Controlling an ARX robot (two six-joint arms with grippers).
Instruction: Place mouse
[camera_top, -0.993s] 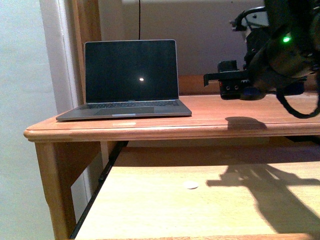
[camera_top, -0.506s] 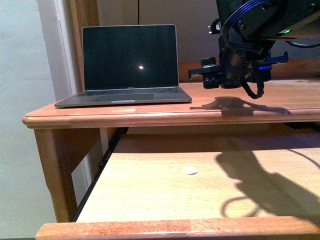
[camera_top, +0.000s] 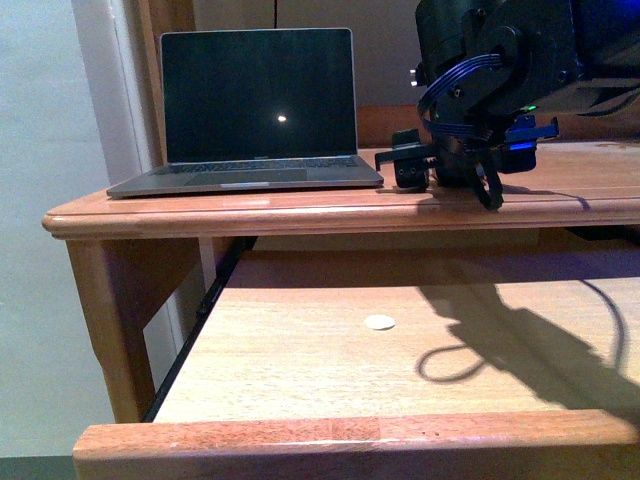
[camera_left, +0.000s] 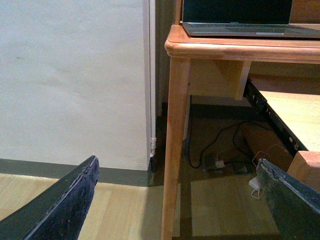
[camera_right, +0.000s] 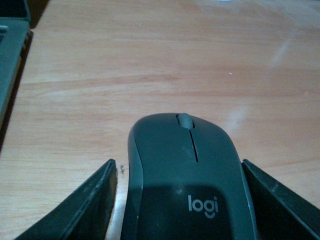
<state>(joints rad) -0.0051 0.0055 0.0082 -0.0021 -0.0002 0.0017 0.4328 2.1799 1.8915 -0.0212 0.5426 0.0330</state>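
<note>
In the right wrist view the dark grey mouse (camera_right: 186, 180), marked "logi", sits between the two dark fingers of my right gripper (camera_right: 180, 200), just over the wooden desk top (camera_right: 150, 65). In the front view my right gripper (camera_top: 410, 170) is low on the desk top, just right of the open laptop (camera_top: 255, 110); the mouse is hidden there by the arm. My left gripper (camera_left: 177, 200) is open and empty, low beside the desk leg (camera_left: 175, 140), above the floor. It does not show in the front view.
A pulled-out wooden tray (camera_top: 400, 340) lies below the desk top with a small white disc (camera_top: 379, 322) on it. The laptop's edge (camera_right: 10, 65) is close to the mouse. Cables and a white plug (camera_left: 220, 162) lie on the floor under the desk. A wall stands at the left.
My right gripper with the mouse has come down and leftward from above the desk to the desk top beside the laptop. The front view has tilted lower, showing the tray's front edge.
</note>
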